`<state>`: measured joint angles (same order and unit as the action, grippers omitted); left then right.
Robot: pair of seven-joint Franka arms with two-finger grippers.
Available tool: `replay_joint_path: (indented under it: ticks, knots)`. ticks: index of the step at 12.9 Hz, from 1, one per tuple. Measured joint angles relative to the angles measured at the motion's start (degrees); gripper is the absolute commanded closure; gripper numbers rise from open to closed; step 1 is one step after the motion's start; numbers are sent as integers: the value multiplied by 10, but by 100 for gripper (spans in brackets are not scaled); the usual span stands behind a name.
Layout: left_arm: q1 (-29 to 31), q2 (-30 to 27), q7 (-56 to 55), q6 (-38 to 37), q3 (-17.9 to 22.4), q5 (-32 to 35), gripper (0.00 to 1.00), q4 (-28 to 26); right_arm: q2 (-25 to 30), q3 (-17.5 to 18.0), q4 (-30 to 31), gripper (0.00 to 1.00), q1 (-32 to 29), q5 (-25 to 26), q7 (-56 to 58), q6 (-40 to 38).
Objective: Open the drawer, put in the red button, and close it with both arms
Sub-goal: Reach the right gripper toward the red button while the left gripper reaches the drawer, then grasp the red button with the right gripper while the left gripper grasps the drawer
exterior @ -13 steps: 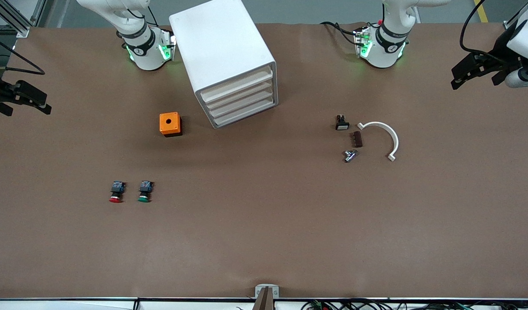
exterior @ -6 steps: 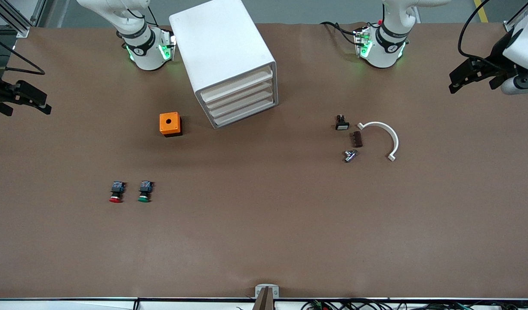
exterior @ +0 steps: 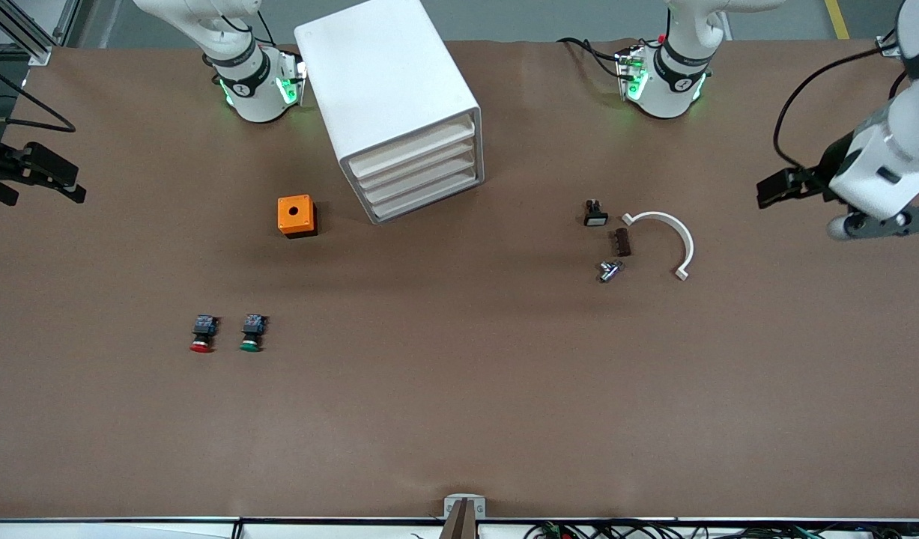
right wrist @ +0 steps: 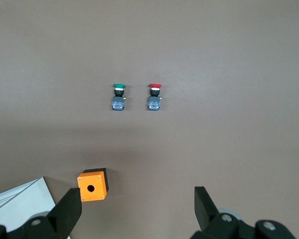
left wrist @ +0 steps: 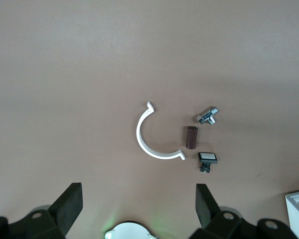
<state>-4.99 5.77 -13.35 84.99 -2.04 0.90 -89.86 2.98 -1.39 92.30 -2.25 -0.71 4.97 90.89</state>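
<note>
The red button (exterior: 201, 335) lies on its side on the table beside the green-capped one (exterior: 252, 333), nearer to the front camera than the orange box (exterior: 296, 215). It also shows in the right wrist view (right wrist: 154, 96). The white drawer cabinet (exterior: 399, 112) stands between the arm bases, all its drawers (exterior: 422, 176) shut. My right gripper (exterior: 70, 183) hangs open and empty over the table's edge at the right arm's end; it also shows in its wrist view (right wrist: 137, 211). My left gripper (exterior: 774, 189) is open and empty over the left arm's end; it also shows in its wrist view (left wrist: 138, 206).
Toward the left arm's end lie a white half ring (exterior: 672, 232), a brown block (exterior: 622, 242), a metal fitting (exterior: 609, 270) and a small black switch (exterior: 595, 215). The orange box with a hole sits beside the cabinet.
The left arm has swung down and inward over the table, toward the half ring. The right gripper has barely moved. Nothing on the table has moved.
</note>
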Motion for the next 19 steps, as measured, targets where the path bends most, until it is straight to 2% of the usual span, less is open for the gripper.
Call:
replay_joint_path:
  ticks: [4, 7, 10, 15, 19]
  knots:
    - [-20, 73, -212, 7, -10, -34, 0, 7, 0, 0, 0, 0, 0, 2, 0, 1]
    - [-49, 144, -380, 10, -13, -110, 0, 24, -3, -1, 1, 0, -3, 5, 0, 0]
    - [-84, 209, -553, 31, -14, -167, 0, 50, -60, -1, 3, 0, -13, 6, 0, 12]
    - [-136, 263, -852, 60, -14, -292, 0, 72, -181, -1, 15, 0, -19, 8, -10, 137]
    - [-162, 310, -957, 59, -14, -390, 0, 72, -200, 0, 103, 0, -19, 8, -25, 279]
